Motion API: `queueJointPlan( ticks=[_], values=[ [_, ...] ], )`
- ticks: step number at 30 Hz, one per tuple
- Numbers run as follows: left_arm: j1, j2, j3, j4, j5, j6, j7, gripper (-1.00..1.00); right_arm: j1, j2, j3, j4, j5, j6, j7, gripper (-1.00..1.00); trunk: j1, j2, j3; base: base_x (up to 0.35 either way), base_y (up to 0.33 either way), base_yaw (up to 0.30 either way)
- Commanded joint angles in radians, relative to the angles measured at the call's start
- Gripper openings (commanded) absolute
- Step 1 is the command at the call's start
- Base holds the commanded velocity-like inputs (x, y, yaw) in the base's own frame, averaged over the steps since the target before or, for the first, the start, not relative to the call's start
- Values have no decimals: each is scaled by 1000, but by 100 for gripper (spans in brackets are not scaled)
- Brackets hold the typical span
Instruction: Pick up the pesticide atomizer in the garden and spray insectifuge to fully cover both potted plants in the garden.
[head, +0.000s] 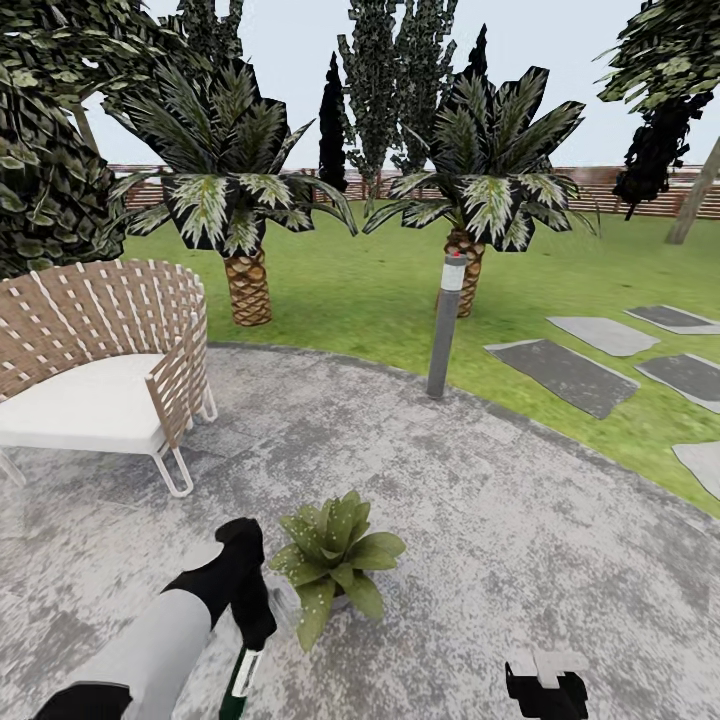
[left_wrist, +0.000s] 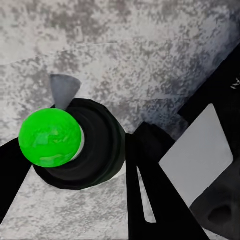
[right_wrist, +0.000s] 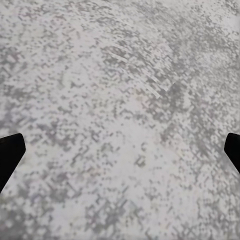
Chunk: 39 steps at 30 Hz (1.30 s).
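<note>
The left gripper (head: 250, 625) is clamped on the spray bottle (head: 240, 685), a small dark bottle with a pale band that hangs below the fingers near the bottom of the head view. In the left wrist view the bottle (left_wrist: 80, 145) shows end-on as a dark round body with a bright green ball (left_wrist: 50, 137) at its near end and a grey cone (left_wrist: 64, 90) beyond it, over the mottled paving (left_wrist: 150, 45).

Just right of that gripper sits one potted plant (head: 335, 560), a low rosette of broad green leaves with fine white specks (head: 322, 597) on its near, lower leaves.

The right gripper (head: 545, 685) hangs low at the near right with its jaws wide apart and empty above bare paving (right_wrist: 120, 100).

The bottle looks light, rigid and smooth, so it could twist or slip in a loose pinch. A firm hold around the round body seems best, leaving the nozzle end free to face the leaves. The leaves look soft, so brushing them should be avoided.
</note>
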Motion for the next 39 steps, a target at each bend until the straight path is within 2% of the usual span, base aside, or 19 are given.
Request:
queueJointPlan(
  ticks=[1,3,4,8,10,13,16,18,21,23,26,28,29,30,32,34,39],
  values=[
    [-24,1,-3,-1,-8,10,-50,-100,0,0,9,-1,-6,-1,-4,100,0,0,-1,0,0,0],
    [-82,10,-10,-1,-24,7,-191,-100,0,0,9,0,-6,-1,-4,100,0,0,-1,0,0,0],
    [-93,14,-17,-2,-42,7,-229,-100,0,0,9,0,-6,-1,-4,100,0,0,-1,0,0,0],
    [-113,30,-37,-5,-191,4,-229,-100,0,0,9,0,-6,-1,-4,100,0,0,-1,0,0,0],
    [-115,31,-37,-11,-216,3,-229,-100,0,0,9,0,-6,-1,-4,100,0,0,-1,0,0,0],
    [-151,19,-36,-21,-220,6,-229,-100,0,0,9,0,-6,-1,-4,100,0,0,-1,0,0,0],
    [-194,-16,-41,-23,-227,5,-229,-100,0,0,9,0,-6,-1,-4,100,0,0,-1,0,0,0],
    [-214,-21,-45,-23,-230,4,-229,-100,0,0,9,0,-6,-1,-4,100,0,0,-1,0,0,0],
    [-221,-6,-46,-23,-231,-11,-229,-100,0,0,9,0,-6,-1,-4,100,0,0,-1,0,0,0],
    [-215,17,-45,-21,-231,-72,-229,-100,0,0,9,0,-6,-1,-4,100,0,0,-1,0,0,0],
    [-210,21,-45,-21,-228,-101,-229,-100,0,0,9,0,-6,-1,-4,100,0,0,-1,0,0,0],
    [-211,4,-43,-23,-227,-99,-229,-100,0,0,9,0,-6,-1,-4,100,0,0,-1,0,0,0],
    [-213,-12,-43,-23,-228,-99,-229,-100,0,0,9,0,-6,-1,-4,100,0,0,-1,0,0,0],
    [-217,-38,-44,-23,-229,-98,-229,-100,0,0,9,0,-6,-1,-4,100,0,0,-1,0,0,0],
    [-223,-68,-46,-24,-229,-95,-229,-100,0,0,9,-1,-6,-1,-4,100,0,0,-1,0,0,0],
    [-231,-79,-56,-25,-229,-93,-229,-100,0,0,9,0,-6,-1,-4,100,0,0,-1,0,0,0],
    [-236,-74,-69,-24,-230,-93,-229,-100,0,1,9,-1,-6,-1,-4,100,0,0,-1,0,0,0]
  ],
)
